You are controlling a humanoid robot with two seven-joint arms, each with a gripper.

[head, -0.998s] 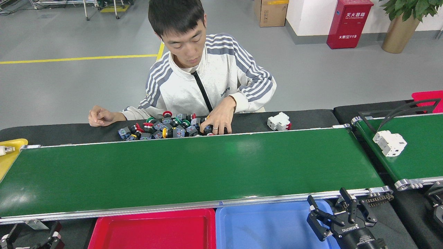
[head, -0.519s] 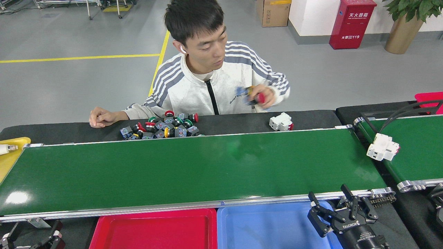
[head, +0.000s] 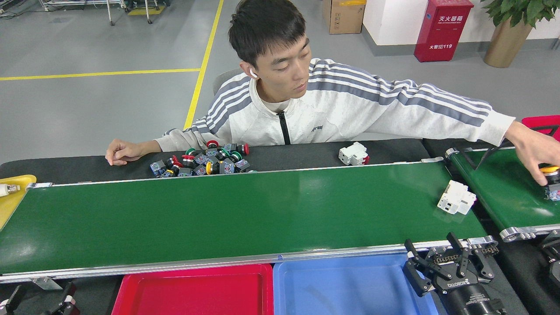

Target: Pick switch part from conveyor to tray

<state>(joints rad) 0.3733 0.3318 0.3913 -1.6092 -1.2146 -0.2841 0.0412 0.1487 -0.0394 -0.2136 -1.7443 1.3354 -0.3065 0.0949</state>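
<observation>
The conveyor (head: 227, 210) is the long green belt across the middle of the head view. A white switch part (head: 456, 197) lies on its right end. Below it, my right gripper (head: 431, 249) stands open at the belt's front rail, over the right edge of the blue tray (head: 341, 284). Nothing is between its fingers. A red tray (head: 192, 291) sits left of the blue one. My left gripper (head: 39, 302) shows only at the bottom left corner, its two fingers spread apart and empty.
A person sits behind the belt, one hand (head: 536, 153) setting a yellow push button (head: 550, 173) on the short belt (head: 503, 188) at right. A pile of push buttons (head: 201, 161) and another white part (head: 353, 154) lie on the black table. A yellow tray (head: 13, 197) stands at left.
The white switch part has passed from the short right belt onto the long conveyor's right end. The person took a push button from the pile and reached right. My right gripper shifted slightly right.
</observation>
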